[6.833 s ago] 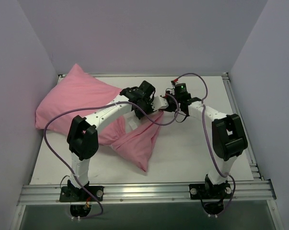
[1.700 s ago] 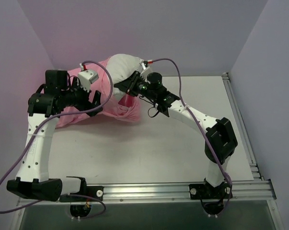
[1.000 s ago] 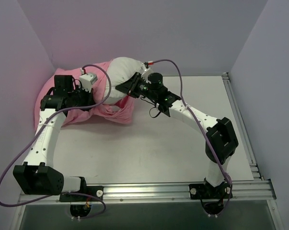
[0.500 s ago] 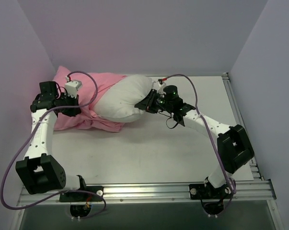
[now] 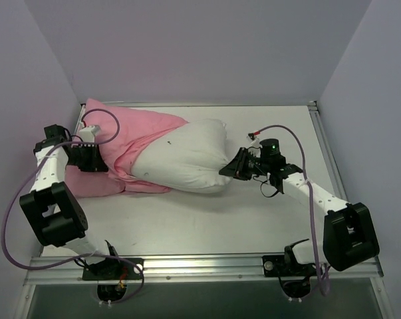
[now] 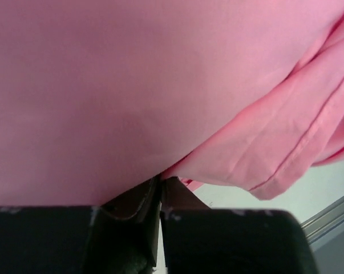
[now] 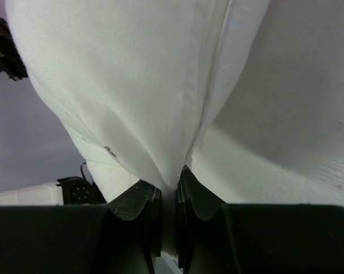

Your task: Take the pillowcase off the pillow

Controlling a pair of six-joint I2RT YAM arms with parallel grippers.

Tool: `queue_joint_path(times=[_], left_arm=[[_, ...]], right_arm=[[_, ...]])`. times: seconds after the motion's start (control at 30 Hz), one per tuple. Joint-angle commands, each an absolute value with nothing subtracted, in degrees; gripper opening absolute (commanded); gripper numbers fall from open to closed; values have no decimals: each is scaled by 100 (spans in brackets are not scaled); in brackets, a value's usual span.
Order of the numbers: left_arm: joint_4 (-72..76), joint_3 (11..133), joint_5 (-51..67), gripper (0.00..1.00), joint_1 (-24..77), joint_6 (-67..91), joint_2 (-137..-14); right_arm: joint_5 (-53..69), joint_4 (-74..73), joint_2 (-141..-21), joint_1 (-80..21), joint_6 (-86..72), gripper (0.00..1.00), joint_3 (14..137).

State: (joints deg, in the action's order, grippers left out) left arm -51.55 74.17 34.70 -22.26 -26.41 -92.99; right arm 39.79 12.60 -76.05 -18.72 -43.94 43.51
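Note:
The white pillow (image 5: 187, 156) lies across the middle of the table, its left end still inside the pink pillowcase (image 5: 130, 133), which is bunched toward the left wall. My left gripper (image 5: 102, 162) is at the case's left side, nearly closed but opening slightly, not holding the pink fabric (image 6: 160, 85); in the left wrist view the cloth lies just beyond the jaw tips. My right gripper (image 5: 229, 170) is shut on the pillow's right corner, and the white cloth (image 7: 143, 85) runs down between its jaws (image 7: 169, 191).
Grey walls close in the table (image 5: 253, 212) on the left, back and right. An aluminium rail (image 5: 200, 266) runs along the near edge by the arm bases. Purple cables loop from both arms.
The right gripper has pulled the pillow toward the near edge of the table, baring more white. The left gripper has drawn back to the left wall with the pillowcase, which now lies flatter.

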Motion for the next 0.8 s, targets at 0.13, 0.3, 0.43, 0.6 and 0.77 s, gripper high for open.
queue_joint_path(times=[0.13, 0.3, 0.43, 0.6, 0.77], left_arm=[[-5553, 7276, 3838, 61, -2163, -4288, -8527], [-6345, 8269, 4762, 78, -1294, -4220, -8069], [-5323, 8929, 4977, 90, -137, -3272, -7788], [-4677, 9623, 3141, 89, 1606, -2453, -8794], [-5132, 10650, 1901, 76, 2486, -2829, -10140]], right_arm=[[3121, 133, -7742, -2388, -2849, 0, 4533], [2830, -369, -8077, -3619, -2041, 0, 4878], [2576, -580, -8191, -3972, -1785, 0, 4861], [2356, -703, -8235, -4254, -1679, 0, 4773], [2224, -659, -8244, -4359, -1749, 0, 4772]])
